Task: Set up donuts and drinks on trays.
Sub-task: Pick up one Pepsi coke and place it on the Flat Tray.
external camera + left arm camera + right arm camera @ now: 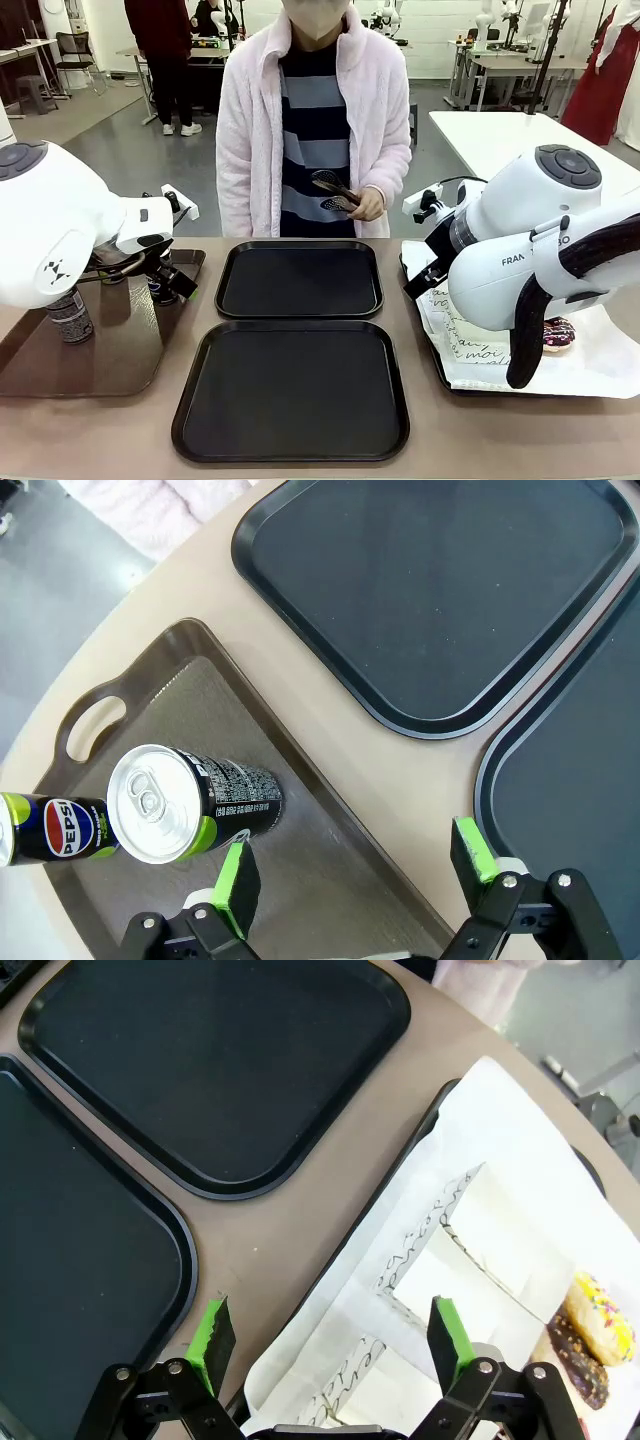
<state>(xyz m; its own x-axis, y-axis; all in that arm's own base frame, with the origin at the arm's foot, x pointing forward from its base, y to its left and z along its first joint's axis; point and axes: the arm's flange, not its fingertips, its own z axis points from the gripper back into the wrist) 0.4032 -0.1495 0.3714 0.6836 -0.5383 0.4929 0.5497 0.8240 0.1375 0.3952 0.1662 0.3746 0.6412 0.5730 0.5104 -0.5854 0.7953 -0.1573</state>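
Note:
Two black trays lie one behind the other mid-table, the far tray (300,280) (440,590) (215,1060) and the near tray (292,392) (70,1240). My left gripper (180,282) (355,865) hangs open over the brown tray, just beside an upright black-and-green can (185,802) that sits outside its fingers. A second can with a Pepsi logo (55,828) stands further off, and a grey-patterned can (70,315) is at the left. My right gripper (424,272) (330,1345) is open above white paper sleeves (440,1250). A yellow sprinkled donut (600,1315) and a dark donut (575,1360) (557,335) lie beyond.
The cans stand on a brown glossy tray with handles (110,350) (330,830). The sleeves and donuts lie on a paper-lined tray (600,360) (520,1130). A person in a pink jacket stands at the far edge, holding black tongs (335,190).

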